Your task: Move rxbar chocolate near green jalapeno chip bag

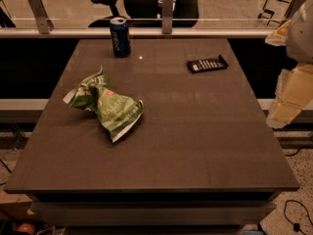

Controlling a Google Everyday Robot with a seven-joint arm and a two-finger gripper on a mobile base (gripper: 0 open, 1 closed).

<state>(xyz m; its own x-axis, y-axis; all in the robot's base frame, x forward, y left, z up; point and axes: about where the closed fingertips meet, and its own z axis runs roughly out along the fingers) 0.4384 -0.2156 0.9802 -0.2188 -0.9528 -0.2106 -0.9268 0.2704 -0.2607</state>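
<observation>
Green and white foil first: the green jalapeno chip bag [105, 104] lies crumpled on the brown table [195, 146], at about 9 o'clock from the table's middle. Its long axis runs roughly 10 to 4.

Blue soda can [120, 37]: upright at 11 o'clock, close to the far edge, apart from the bag.

The rxbar chocolate [207, 64] lies flat at 1 o'clock on the far right part of the top, lettering up, touching nothing. Its long axis sits close to the 9–3 line, with the right end tipped slightly toward the far edge. Which end is the wrapper's head, I cannot read.

The gripper [288, 99] hangs past the table's right edge at about 3 o'clock, raised and clear of the bar. It is spread fully open.

Key relation: from the gripper, the bar lies toward 10 o'clock, not far off. My judgement is that a pinch across the bar's short width would want the jaws set along 12–6. From the bar, the bag lies toward 8 o'clock, well apart, so the whole carry is yet to do.
</observation>
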